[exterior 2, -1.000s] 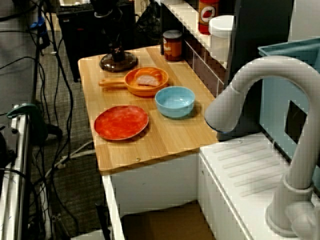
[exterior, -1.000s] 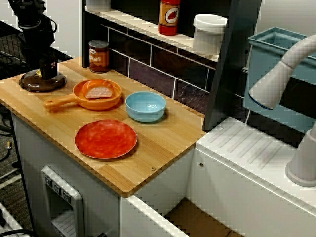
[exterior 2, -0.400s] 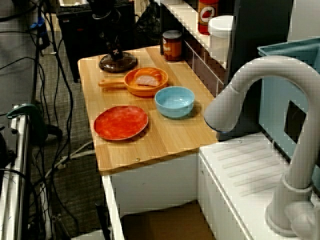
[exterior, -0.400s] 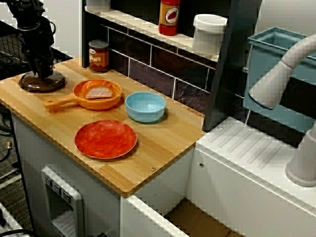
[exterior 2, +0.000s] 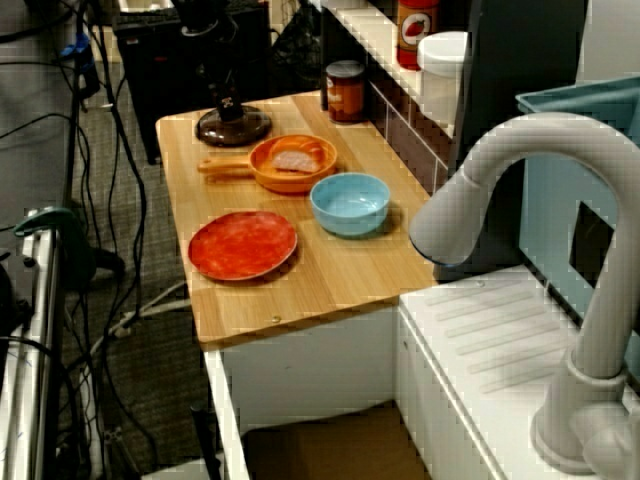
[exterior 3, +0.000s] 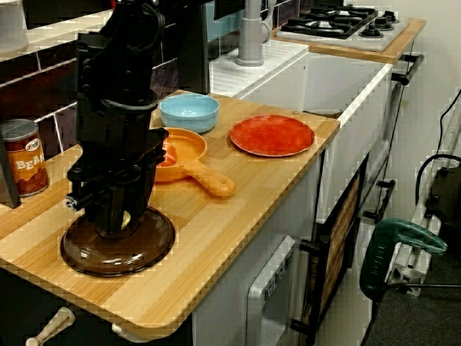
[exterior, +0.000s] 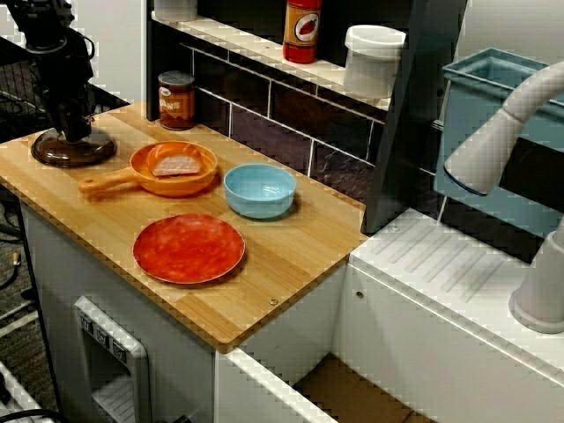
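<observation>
Claw (exterior 3: 119,218) vertical, low, closed.

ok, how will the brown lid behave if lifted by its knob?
Brown lid looks rigid, glossy: probably stiff, slippery. Held only by the small knob at the gripper, it may swing. Flat on the counter, it should slide, not roll.

Toy kitchen set up in a robot lab. The gripper (exterior 3: 121,218) holds its jaws over a wooden counter (exterior 3: 248,189). A bean can (exterior 3: 23,158) stands near the jaws, against dark wall tiles (exterior: 264,130). An oven door (exterior 3: 272,288) is below them. A sink tap (exterior: 504,125) and gas hob (exterior 3: 338,18) lie well beyond. Loose cables (exterior 2: 105,130) hang by the jaws' end of the counter.
</observation>
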Controlling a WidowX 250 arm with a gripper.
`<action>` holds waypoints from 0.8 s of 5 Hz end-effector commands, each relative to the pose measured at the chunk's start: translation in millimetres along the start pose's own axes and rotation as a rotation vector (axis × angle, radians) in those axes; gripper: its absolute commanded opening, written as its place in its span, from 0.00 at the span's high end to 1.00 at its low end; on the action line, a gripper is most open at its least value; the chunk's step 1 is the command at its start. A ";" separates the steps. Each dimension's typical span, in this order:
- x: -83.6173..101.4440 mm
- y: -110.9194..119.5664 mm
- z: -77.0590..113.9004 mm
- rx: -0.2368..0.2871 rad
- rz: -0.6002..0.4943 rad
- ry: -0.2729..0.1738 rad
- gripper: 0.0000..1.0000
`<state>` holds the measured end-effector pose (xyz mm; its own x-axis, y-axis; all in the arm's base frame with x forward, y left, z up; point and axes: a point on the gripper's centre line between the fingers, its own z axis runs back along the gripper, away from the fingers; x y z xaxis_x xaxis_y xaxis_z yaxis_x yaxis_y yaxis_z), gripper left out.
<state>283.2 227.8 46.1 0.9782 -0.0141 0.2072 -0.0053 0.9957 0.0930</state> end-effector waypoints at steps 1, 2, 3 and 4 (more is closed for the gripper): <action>3.7 6.4 43.8 0.010 0.006 -0.059 1.00; 5.2 6.5 55.5 -0.016 0.008 -0.067 1.00; 6.8 2.4 58.6 -0.025 -0.002 -0.063 1.00; 6.9 0.6 55.6 -0.024 -0.004 -0.057 1.00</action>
<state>285.6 221.5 73.2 0.9794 -0.0049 0.2018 0.0021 0.9999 0.0142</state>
